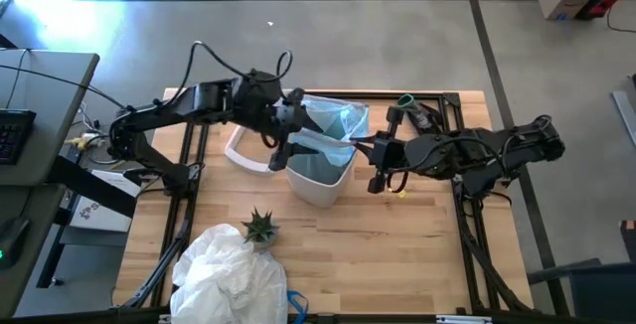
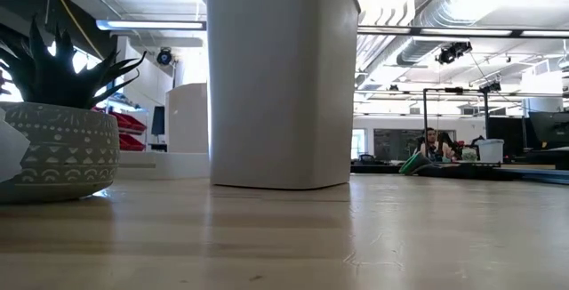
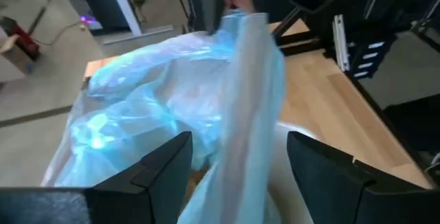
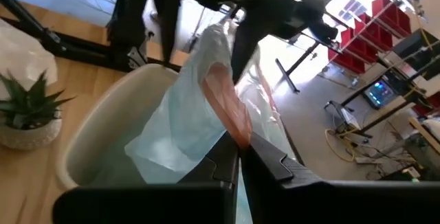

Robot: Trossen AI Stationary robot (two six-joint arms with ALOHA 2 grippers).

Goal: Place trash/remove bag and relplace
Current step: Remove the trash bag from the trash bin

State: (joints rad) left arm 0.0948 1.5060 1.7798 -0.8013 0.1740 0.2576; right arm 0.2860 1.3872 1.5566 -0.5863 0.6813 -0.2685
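Right pincer is clamped tight on a stretched fold of the light-blue bag, its two fingers pressed together with the plastic pinched between them, right at the bin's rim on the right arm's side. Over on the other side, the left pincer hovers at the opposite rim, fingers partly open, a strip of the bag running up between them with neither finger closed on it. The bag is pulled taut across the mouth of the white bin, part of it draped down inside, part bunched up behind the opening. The bin stands upright near the middle of the desk; from desk level its pale wall fills the centre of the view. A white lid-like piece lies just beside the bin on the left arm's side. Near the front edge sits the small spiky potted plant, touching a big heap of crumpled white plastic. Far back in the room, people are sitting.
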